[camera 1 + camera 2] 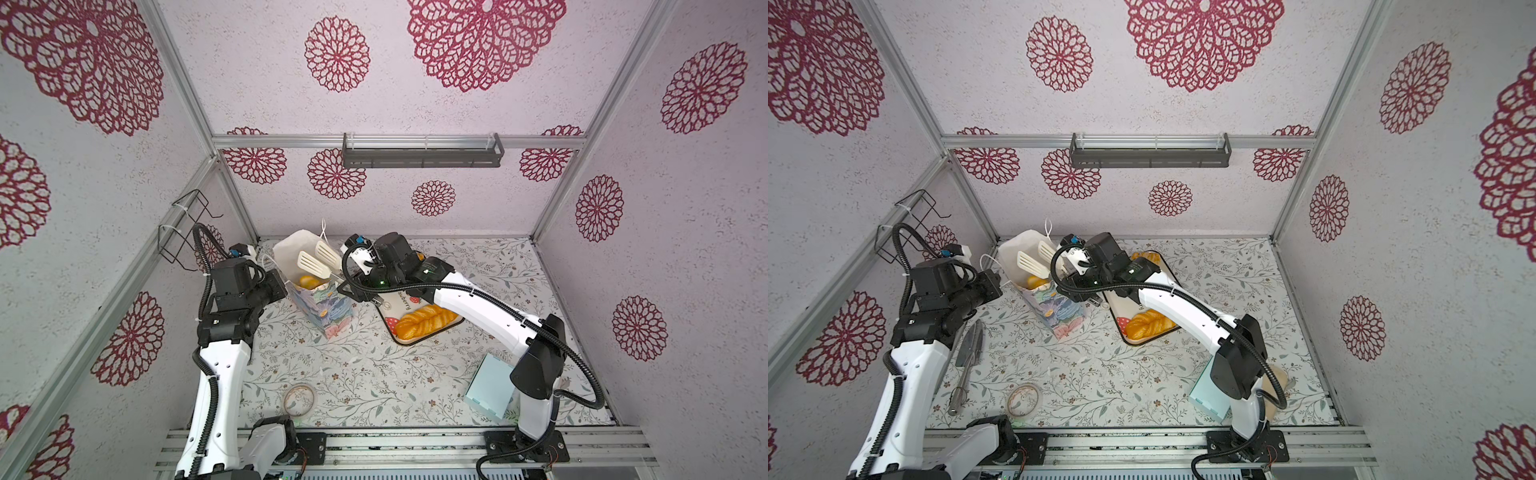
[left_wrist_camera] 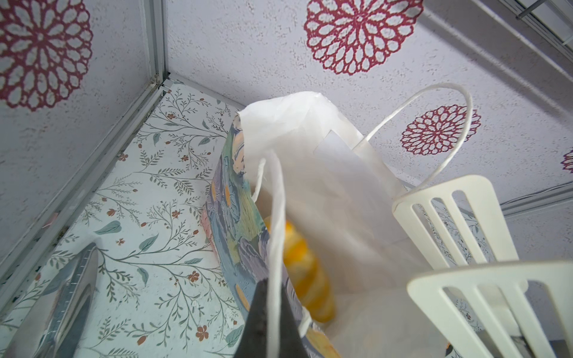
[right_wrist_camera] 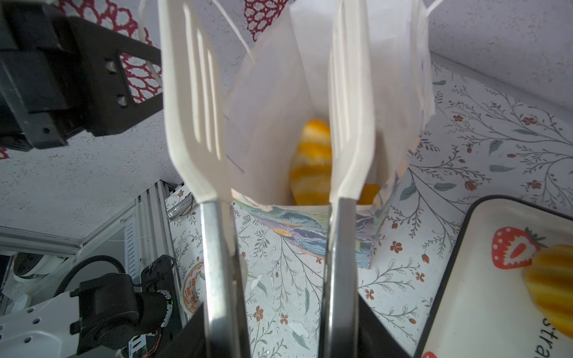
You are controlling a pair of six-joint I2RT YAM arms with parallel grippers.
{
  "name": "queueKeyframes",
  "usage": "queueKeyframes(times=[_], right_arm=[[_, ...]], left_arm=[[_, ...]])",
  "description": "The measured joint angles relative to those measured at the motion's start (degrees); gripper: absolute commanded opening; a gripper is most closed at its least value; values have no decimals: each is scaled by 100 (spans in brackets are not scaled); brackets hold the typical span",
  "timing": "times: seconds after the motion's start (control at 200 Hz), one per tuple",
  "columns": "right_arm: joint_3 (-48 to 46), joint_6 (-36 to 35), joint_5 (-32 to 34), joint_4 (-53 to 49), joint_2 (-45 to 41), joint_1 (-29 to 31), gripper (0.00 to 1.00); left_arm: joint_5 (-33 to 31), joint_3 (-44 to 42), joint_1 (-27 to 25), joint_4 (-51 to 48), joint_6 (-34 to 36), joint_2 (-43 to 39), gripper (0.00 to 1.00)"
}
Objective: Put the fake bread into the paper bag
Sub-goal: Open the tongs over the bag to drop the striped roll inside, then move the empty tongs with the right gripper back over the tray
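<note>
The paper bag (image 1: 322, 309) (image 1: 1059, 313) stands upright near the back left, its white inside showing. My left gripper (image 2: 274, 289) (image 1: 287, 286) is shut on the bag's string handle (image 2: 277, 201) at the left rim. My right gripper (image 3: 280, 307) (image 1: 357, 286), part open, holds white slotted tongs (image 1: 320, 259) (image 3: 198, 108), whose blades stand apart over the bag's mouth with nothing between them. A striped orange piece of fake bread (image 1: 309, 281) (image 2: 302, 266) (image 3: 313, 155) lies inside the bag. The long braided loaf (image 1: 424, 322) (image 1: 1148, 324) rests on the strawberry tray (image 1: 415, 341) to the right of the bag.
A pale blue flat box (image 1: 488, 386) lies at the front right by the right arm's base. A tape roll (image 1: 299, 399) sits at the front left. A knife and a metal utensil (image 1: 971, 340) lie beside the left arm. Another orange piece (image 1: 1146, 257) shows at the tray's far end.
</note>
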Motion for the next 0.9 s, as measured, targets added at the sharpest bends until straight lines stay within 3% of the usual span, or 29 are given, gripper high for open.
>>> queueKeyframes(times=[0.445, 0.896], right_arm=[[-52, -109, 299, -4, -52, 0, 54], [-861, -81, 844, 426, -1080, -280, 54]], left_arm=[[4, 0, 4, 0, 0, 0, 0], [24, 0, 7, 0, -2, 0, 0]])
